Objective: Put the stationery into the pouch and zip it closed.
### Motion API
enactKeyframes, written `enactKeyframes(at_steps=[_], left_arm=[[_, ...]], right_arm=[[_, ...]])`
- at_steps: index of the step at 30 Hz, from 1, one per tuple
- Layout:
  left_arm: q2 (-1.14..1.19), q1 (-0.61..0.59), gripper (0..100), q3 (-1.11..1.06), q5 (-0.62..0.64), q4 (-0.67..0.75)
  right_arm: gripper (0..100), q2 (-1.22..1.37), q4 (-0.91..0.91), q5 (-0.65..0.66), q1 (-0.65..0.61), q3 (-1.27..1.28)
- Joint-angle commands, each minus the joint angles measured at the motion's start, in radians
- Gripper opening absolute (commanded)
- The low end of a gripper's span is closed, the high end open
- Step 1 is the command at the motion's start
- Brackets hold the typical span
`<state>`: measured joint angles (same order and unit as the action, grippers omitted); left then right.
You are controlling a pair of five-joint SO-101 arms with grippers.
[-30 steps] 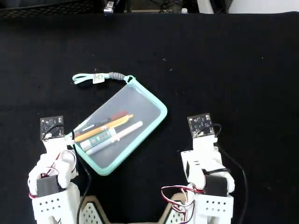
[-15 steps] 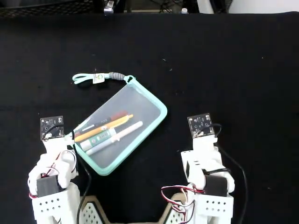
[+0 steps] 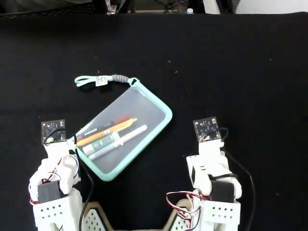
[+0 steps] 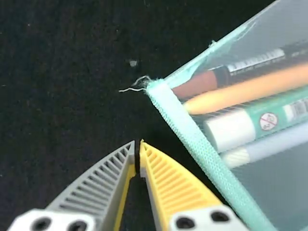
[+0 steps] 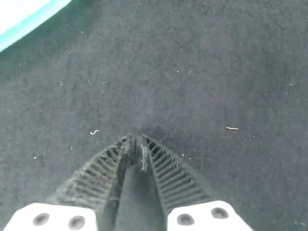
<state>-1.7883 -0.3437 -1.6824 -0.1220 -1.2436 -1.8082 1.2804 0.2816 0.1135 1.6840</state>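
A clear pouch [image 3: 124, 133] with mint-green trim lies diagonally on the black table, its grey cord and green loop [image 3: 98, 80] trailing to the upper left. Inside it lie several pens [image 3: 111, 134], among them an orange, a white and a red one. The left wrist view shows the pouch's corner [image 4: 159, 91] with the pens [image 4: 250, 91] behind the clear wall. My left gripper [image 4: 138, 147] is shut with nothing in it, just beside that corner. My right gripper [image 5: 135, 144] is shut over bare cloth, with the pouch's green edge [image 5: 29, 21] farther off.
Both arms sit folded at the table's near edge, the left arm [image 3: 54, 163] touching distance from the pouch's low corner, the right arm [image 3: 211, 163] apart from it. Black cloth [image 3: 231, 72] stretches wide behind and to the right.
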Motion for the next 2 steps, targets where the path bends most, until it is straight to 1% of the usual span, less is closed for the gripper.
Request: enactKeyframes(at_steps=[1, 2], left_arm=[[0.002, -0.007, 3, -0.018, 0.008, -0.009], [0.002, -0.007, 3, -0.018, 0.008, -0.009]], right_arm=[[1.4, -0.045, 0.006, -0.003, -0.003, 0.002], [1.4, -0.045, 0.006, -0.003, -0.003, 0.002]])
